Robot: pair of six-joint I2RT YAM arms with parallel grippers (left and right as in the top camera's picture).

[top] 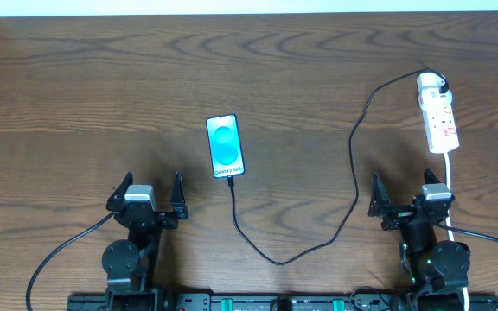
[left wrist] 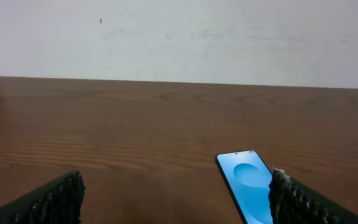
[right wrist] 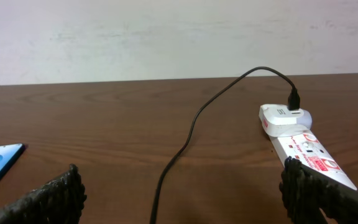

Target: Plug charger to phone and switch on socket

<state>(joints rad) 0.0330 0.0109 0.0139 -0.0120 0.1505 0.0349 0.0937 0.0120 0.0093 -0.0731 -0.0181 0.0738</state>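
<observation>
The wooden bench [top: 76, 86] carries everything, and both arms sit low at its near edge, the left tool [top: 151, 188] and the right tool [top: 402, 192] each with fingers spread wide apart and holding nothing. The socket [top: 440, 121] lies ahead of the right tool and slightly to its right, close enough that a forward reach meets it first. A press on its switch that lands off-centre would likely skid the light strip along the bench or tug its white plug [top: 430, 84]. The phone [top: 224, 147] lies face up, screen lit, ahead of the left tool and to its right, between the two tools. A finger coming down on it could slide it and pull on the lead. The charger [top: 353, 173] loops across the bench from the phone's near end, just left of the right tool, up to the socket's far end. Its connector tip [top: 232, 180] meets the phone's edge, though I cannot tell whether it is fully seated, and a sweeping wrist could snag the slack. Both arms are folded back, wrists level and pointing forward.
</observation>
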